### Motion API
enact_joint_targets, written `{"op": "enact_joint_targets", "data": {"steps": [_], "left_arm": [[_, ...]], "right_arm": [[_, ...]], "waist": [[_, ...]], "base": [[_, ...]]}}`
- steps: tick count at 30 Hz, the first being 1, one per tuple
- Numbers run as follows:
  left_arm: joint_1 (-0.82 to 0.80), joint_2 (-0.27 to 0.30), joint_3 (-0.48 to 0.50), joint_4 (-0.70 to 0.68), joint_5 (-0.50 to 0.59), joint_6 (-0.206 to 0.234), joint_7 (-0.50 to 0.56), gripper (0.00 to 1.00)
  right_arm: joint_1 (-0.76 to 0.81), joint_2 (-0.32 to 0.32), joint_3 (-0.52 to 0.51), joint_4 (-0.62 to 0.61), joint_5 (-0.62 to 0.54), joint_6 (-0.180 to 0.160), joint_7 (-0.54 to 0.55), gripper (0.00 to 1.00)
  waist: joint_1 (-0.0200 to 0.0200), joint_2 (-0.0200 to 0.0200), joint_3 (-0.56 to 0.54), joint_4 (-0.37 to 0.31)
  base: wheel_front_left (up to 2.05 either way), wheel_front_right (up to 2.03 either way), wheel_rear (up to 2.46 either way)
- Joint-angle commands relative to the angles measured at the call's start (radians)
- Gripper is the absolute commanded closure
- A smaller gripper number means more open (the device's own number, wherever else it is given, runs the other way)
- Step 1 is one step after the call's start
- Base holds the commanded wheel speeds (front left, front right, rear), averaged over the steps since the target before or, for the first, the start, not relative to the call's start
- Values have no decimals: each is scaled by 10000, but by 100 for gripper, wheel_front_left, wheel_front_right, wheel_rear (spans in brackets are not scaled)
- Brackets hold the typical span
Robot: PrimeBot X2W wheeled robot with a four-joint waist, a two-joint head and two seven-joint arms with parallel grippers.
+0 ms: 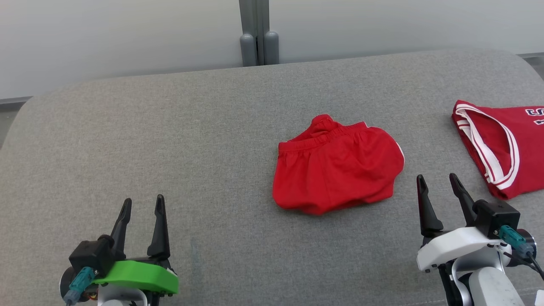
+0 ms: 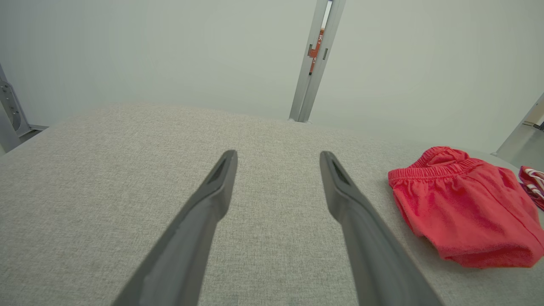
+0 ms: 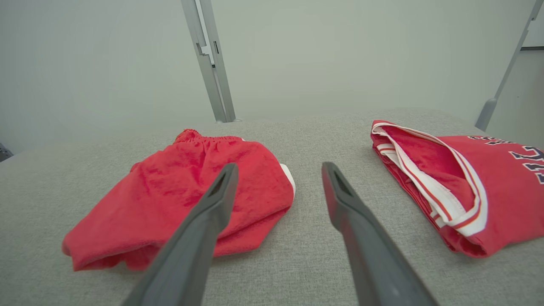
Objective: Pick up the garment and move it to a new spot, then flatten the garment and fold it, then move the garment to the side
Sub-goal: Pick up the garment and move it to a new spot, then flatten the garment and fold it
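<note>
Grey upholstered surface [image 1: 170, 140] carries the red shorts [image 1: 335, 170], rumpled right of centre, near my right gripper [image 1: 437, 176], well apart from my left gripper [image 1: 143, 199] — both spread wide, empty. I judge nothing begun — pickup, flattening, folding, setting aside all remain.

Dark, white-edged letters [image 1: 536, 114] on the red, white-trimmed fabric jersey [image 1: 525, 148] at the grey surface's [image 1: 170, 140] right edge are cut off, unreadable.

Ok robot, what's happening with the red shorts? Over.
Left gripper open, empty. Right gripper open, empty. Red shorts rumpled, untouched. Red jersey beside them, apart.
</note>
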Motion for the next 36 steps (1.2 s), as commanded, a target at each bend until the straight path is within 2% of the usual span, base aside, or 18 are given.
{"op": "enact_joint_targets", "data": {"steps": [1,4,10,17,24,29,36], "left_arm": [[-37,-3,24,36,45,-37,-27,0],[-252,-20,-83,22,-160,-63,-27,0],[-1628,128,-1362,352,-576,-79,405,0],[-4347,166,-2950,1206,-1733,-80,2758,0],[-6823,14,-3815,2628,-2614,-36,5070,0],[-7934,-21,-4389,3519,-3147,281,6436,0],[-8907,-22,-5184,4440,-4128,1370,7699,0]], "right_arm": [[-6,10,32,25,-29,-13,-61,0],[-48,13,71,42,8,-13,-40,0],[-201,31,264,-19,68,-13,-20,0],[-510,40,469,-21,118,-13,-73,0],[-946,74,821,179,266,-13,-284,0],[-1182,96,1086,409,376,-13,-465,0],[-1412,101,1374,817,708,-14,-731,0]], "waist": [[0,0,-1,0],[0,0,28,-25],[0,0,275,-291],[0,0,998,-1016],[0,0,1760,-2174],[0,0,2105,-3100],[0,0,2415,-4348]], "base": [[0,0,0],[0,0,0],[0,0,0],[0,0,0],[0,0,0],[0,0,0],[0,0,0]]}}
